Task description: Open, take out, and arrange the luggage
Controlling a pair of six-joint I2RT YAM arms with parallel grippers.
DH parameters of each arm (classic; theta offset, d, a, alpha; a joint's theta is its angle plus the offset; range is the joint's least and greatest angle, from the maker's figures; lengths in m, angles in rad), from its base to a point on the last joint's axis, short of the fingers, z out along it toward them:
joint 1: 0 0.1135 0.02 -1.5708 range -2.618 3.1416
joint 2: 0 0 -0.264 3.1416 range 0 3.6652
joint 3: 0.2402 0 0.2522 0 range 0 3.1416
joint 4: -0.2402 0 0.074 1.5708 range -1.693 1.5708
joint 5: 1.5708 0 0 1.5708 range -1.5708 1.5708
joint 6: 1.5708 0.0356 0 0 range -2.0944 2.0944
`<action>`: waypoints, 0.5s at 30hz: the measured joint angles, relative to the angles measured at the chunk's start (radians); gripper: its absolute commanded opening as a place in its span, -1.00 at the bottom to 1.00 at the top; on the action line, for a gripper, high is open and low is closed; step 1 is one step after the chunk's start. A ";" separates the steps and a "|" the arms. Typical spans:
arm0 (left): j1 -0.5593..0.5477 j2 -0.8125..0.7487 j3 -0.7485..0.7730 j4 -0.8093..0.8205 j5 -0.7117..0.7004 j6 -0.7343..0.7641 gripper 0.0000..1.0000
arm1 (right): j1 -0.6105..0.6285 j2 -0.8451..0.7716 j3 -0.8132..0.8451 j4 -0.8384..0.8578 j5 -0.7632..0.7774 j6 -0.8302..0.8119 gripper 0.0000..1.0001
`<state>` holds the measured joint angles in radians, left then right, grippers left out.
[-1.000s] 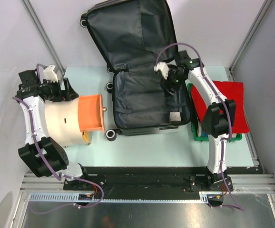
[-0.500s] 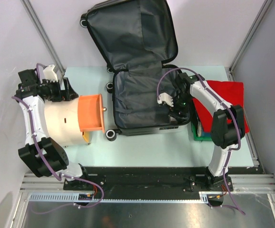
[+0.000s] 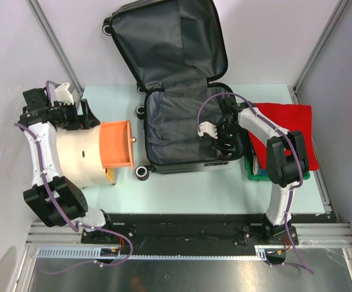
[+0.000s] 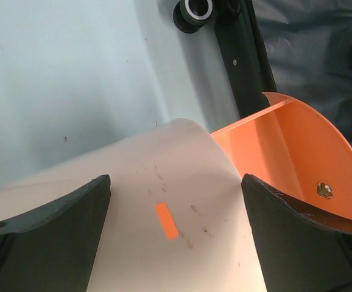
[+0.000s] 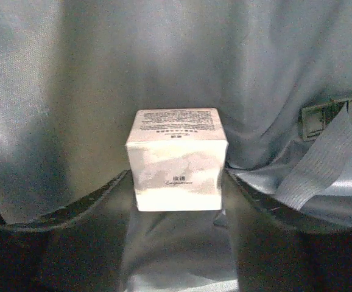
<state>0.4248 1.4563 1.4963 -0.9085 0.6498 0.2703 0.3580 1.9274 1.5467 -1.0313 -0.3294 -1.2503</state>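
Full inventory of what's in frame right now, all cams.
luggage: 1, dark grey lining, black wheels, open at table centre
box: 1, white, on the lining inside the luggage
cylinder: 1, beige with orange end, left of the luggage
bin: 1, green, right of the luggage
cloth: 1, red, over the bin
table: 1, pale blue-green, under everything
left gripper: 1, black, jaws open above the cylinder
right gripper: 1, black, in the luggage, jaws flanking the box, grip unclear
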 measured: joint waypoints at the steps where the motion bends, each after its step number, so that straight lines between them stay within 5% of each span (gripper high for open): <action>1: 0.000 0.000 0.000 0.000 0.000 0.000 0.87 | 0.000 0.002 -0.002 0.004 0.000 -0.005 -0.10; 10: 0.000 -0.023 0.004 -0.019 -0.011 0.000 0.87 | 0.010 0.003 0.136 -0.029 -0.083 0.039 -0.43; 15: 0.000 -0.029 0.005 -0.022 -0.016 0.000 0.88 | 0.031 0.030 0.338 -0.004 -0.139 0.126 0.10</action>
<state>0.4244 1.4273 1.5009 -0.9306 0.6338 0.2699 0.3893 1.9572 1.8843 -1.0355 -0.4686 -1.1244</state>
